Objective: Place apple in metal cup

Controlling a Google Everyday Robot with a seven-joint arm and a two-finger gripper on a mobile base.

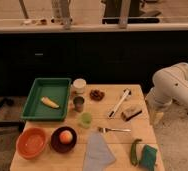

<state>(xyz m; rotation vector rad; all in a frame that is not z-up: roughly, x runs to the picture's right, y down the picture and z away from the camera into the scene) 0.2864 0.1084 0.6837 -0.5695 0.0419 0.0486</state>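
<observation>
**While the Arm Stands Off, the Apple Sits in Its Bowl**

Since nothing is in contact with it, the apple (pixel 65 136) rests in a dark bowl (pixel 54 144) on the near part of the wooden table (pixel 117 140); the bowl's wall stops it rolling. An orange bowl (pixel 32 142) stands just beside it on the left. To the right along the near edge lie a grey-blue cloth (pixel 98 151), a green vegetable (pixel 134 151) and a green sponge (pixel 148 156).

One row further in, a fork (pixel 114 129) lies flat and a translucent green cup (pixel 85 119) stands upright, between the apple and its target. Beyond that cup stands the metal cup (pixel 78 103), upright with its dark mouth facing up, so it can take a drop from above. Judgement: the green cup sits close to the direct line, so the carry should pass over it with clearance.

At the same depth on the right lie a brush (pixel 131 113) and a white utensil (pixel 120 102). Further back are a green tray (pixel 37 95) holding a yellow piece (pixel 49 102), a white container (pixel 79 85) and a small brown item (pixel 96 94).

The gripper (pixel 155 116) hangs at the lower end of the white arm (pixel 174 85), just beside the table's right edge and well apart from apple and cup. Whether it is open or closed cannot be told. Judgement: the pickup has not begun.
</observation>
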